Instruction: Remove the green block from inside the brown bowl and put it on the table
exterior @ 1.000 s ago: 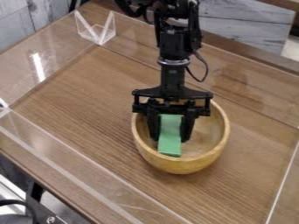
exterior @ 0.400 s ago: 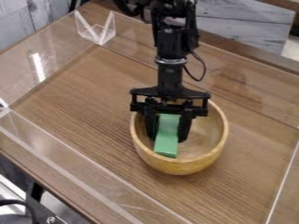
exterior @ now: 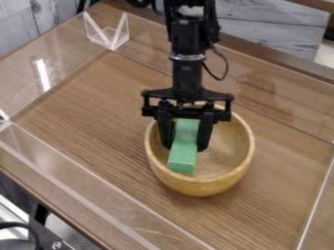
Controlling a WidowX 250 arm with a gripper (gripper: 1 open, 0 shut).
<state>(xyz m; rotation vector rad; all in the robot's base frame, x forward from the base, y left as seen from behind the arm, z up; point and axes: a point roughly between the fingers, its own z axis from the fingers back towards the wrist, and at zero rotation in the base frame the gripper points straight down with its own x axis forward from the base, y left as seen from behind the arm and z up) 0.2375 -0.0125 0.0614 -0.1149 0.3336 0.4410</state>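
The brown bowl (exterior: 229, 172) sits on the table (exterior: 104, 107), near its middle. My gripper (exterior: 189, 121) hangs straight down over the bowl, shut on the top end of the green block (exterior: 187, 148). The block hangs tilted, its lower end still down inside the bowl near the front wall; whether it touches the bowl's floor I cannot tell. The black arm (exterior: 189, 39) rises from the gripper toward the top of the view.
Clear plastic walls (exterior: 53, 73) edge the tabletop on the left and front. A small clear triangular stand (exterior: 107, 31) sits at the back left. Bare wood-grain surface lies left of and behind the bowl.
The gripper has risen slightly with the green block, and the block's upper end now stands higher above the bowl's rim. The bowl has stayed put.
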